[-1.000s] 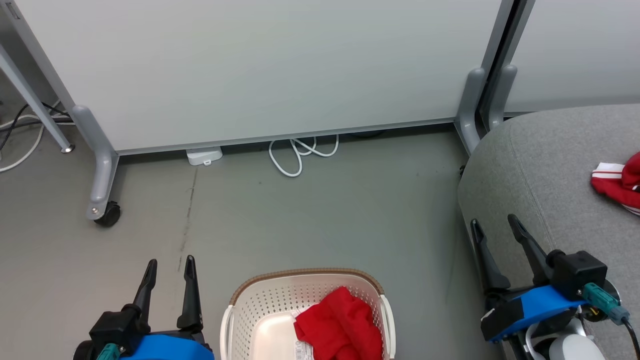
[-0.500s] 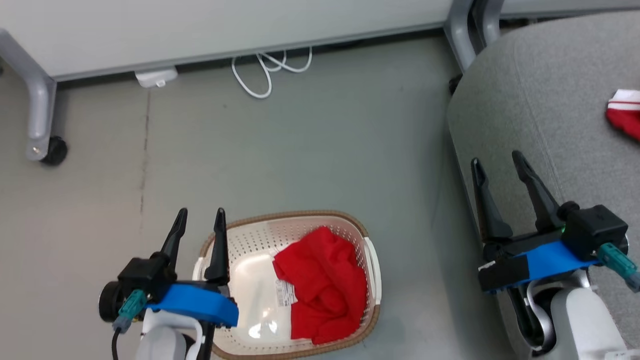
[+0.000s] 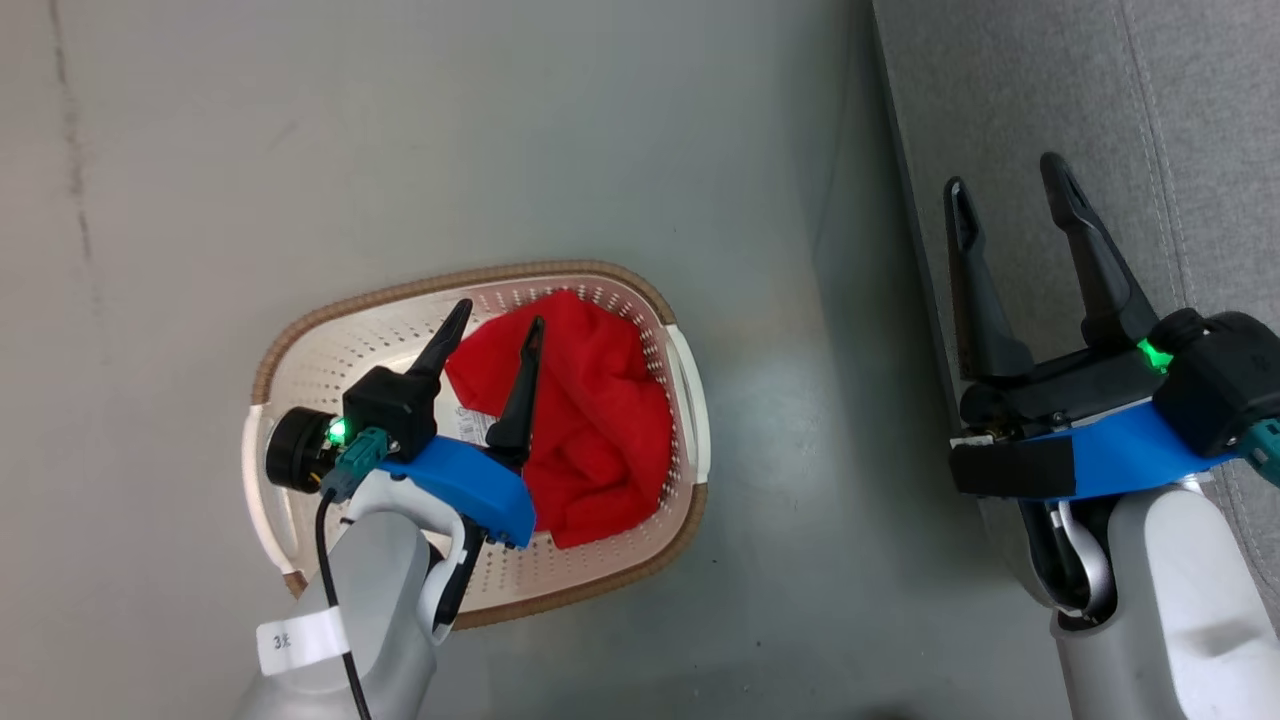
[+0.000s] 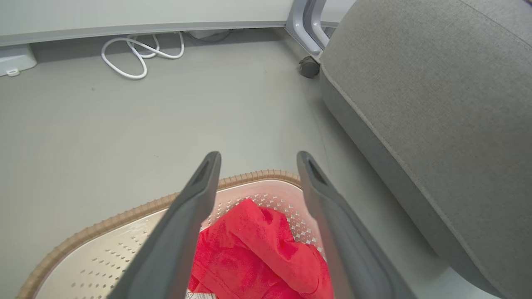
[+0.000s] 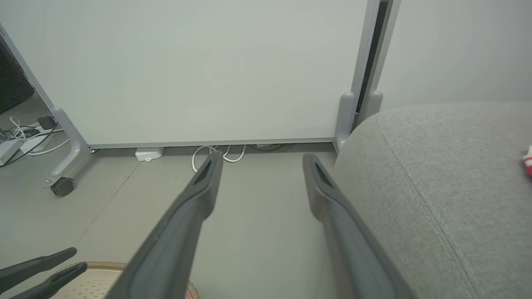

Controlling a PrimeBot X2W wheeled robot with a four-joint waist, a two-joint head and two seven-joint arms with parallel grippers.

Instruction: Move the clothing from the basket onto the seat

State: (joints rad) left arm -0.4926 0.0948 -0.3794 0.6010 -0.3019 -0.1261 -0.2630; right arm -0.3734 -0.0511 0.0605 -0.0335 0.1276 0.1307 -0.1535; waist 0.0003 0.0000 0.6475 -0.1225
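An oval cream-white perforated plastic basket (image 3: 340, 345) with a brown woven-look rim is seen standing on the grey floor (image 3: 400, 130). A crumpled bright red fabric garment (image 3: 600, 420) is heaped in the basket's right half, against its right wall, and a white tag (image 3: 468, 424) is seen at the garment's left edge.

The left gripper (image 3: 500, 314) is held above the basket. Its 2 dark fingers are spread apart with nothing pinched between them. Their tips are pointed over the garment's left part, and whether the cloth is touched cannot be told.

The right gripper (image 3: 1002, 172) is held well to the right of the basket, over the edge of the large light grey upholstered seat (image 3: 1180, 120). Its 2 fingers are spread wide and nothing is gripped. The seat is placed right of the basket, with a strip of floor between them.

In the right wrist view, a small red and white piece of cloth (image 5: 528, 160) is seen lying on the seat, well away from the basket and cut off by the picture's edge.

Beyond the basket, a looped white cable (image 4: 133, 54) is seen on the floor at the foot of a pale partition panel (image 5: 187, 70).
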